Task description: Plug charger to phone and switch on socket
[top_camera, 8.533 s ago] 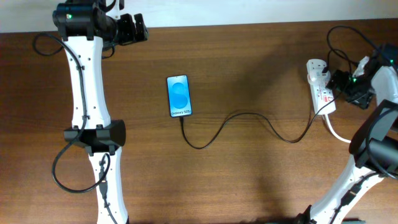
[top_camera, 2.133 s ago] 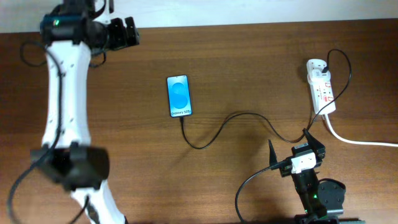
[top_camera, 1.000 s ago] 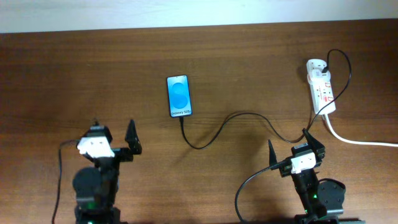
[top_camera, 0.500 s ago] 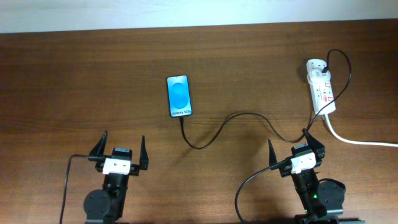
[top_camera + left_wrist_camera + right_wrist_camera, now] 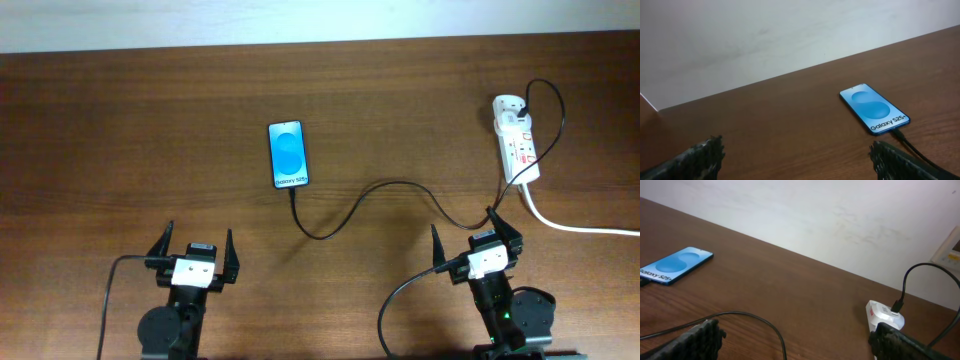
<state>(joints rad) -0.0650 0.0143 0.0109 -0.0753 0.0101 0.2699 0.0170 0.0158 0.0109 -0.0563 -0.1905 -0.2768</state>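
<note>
The wooden counter (image 5: 400, 110) is carrying everything. The left arm (image 5: 190, 292) and right arm (image 5: 498, 300) are sitting at its near edge, both sets of jaws spread wide and gripping nothing. The charger (image 5: 395, 182) is snaking from the socket (image 5: 518, 145) at far right to the phone (image 5: 288, 154), which is lying mid-counter and glowing blue, the cable's tip touching its near end.
</note>
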